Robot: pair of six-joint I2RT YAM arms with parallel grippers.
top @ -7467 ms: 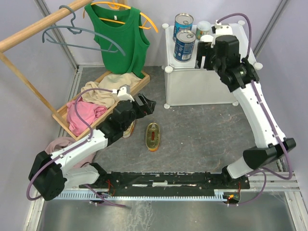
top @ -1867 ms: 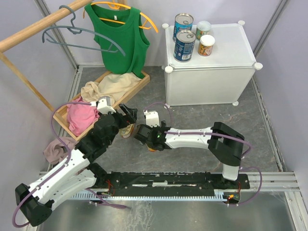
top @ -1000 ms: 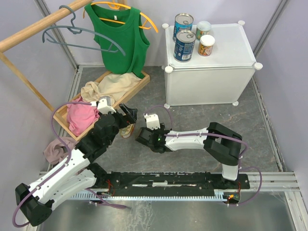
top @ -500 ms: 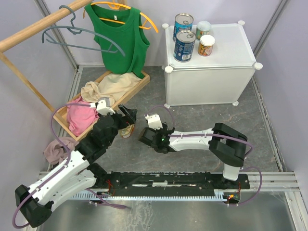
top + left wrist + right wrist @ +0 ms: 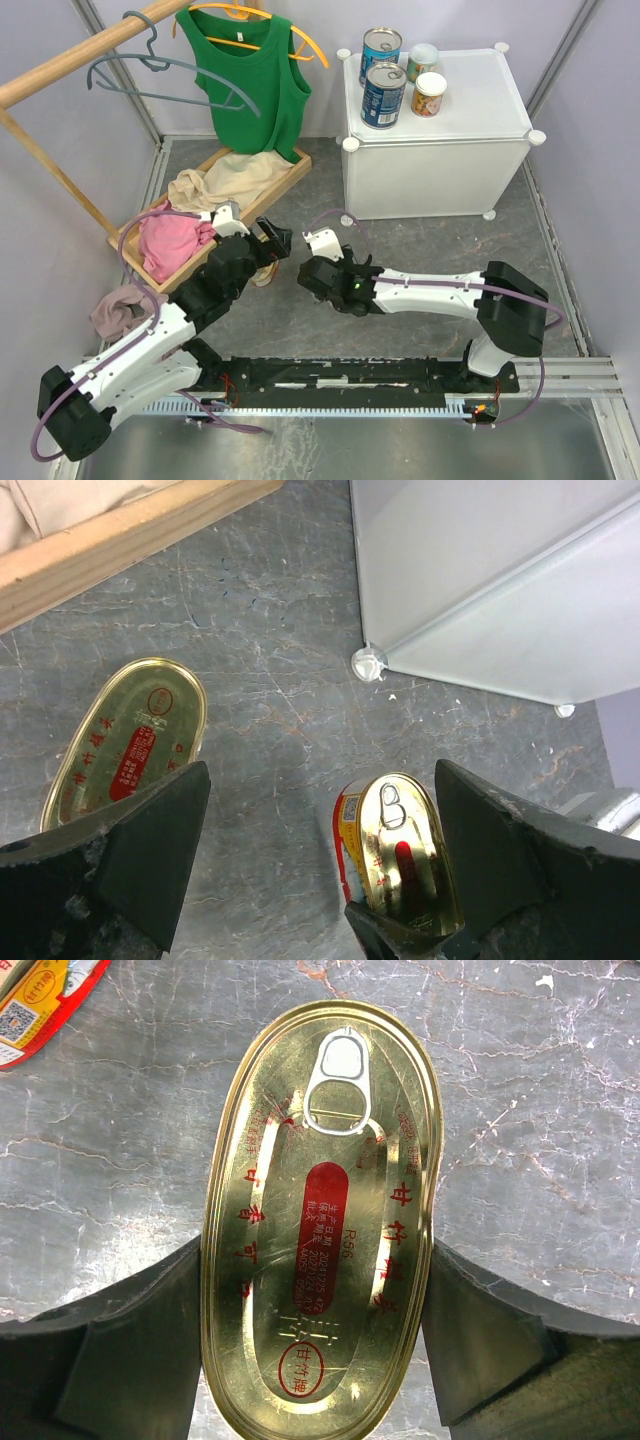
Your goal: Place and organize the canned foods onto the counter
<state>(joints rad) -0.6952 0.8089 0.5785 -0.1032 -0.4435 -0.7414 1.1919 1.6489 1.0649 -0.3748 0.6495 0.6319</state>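
The right wrist view shows a flat oval tin (image 5: 320, 1220) clamped across its width by the right gripper (image 5: 315, 1255), pull-ring up; it is hidden in the top view. The left wrist view adds the second oval tin (image 5: 125, 745) lying on the grey floor (image 5: 270, 610), with the left gripper (image 5: 320, 780) spread wide, gripping nothing. Four cans (image 5: 383, 95) stand on the white cabinet (image 5: 480, 90).

Grey marbled floor (image 5: 420, 260), seemingly lilac walls (image 5: 100, 140).
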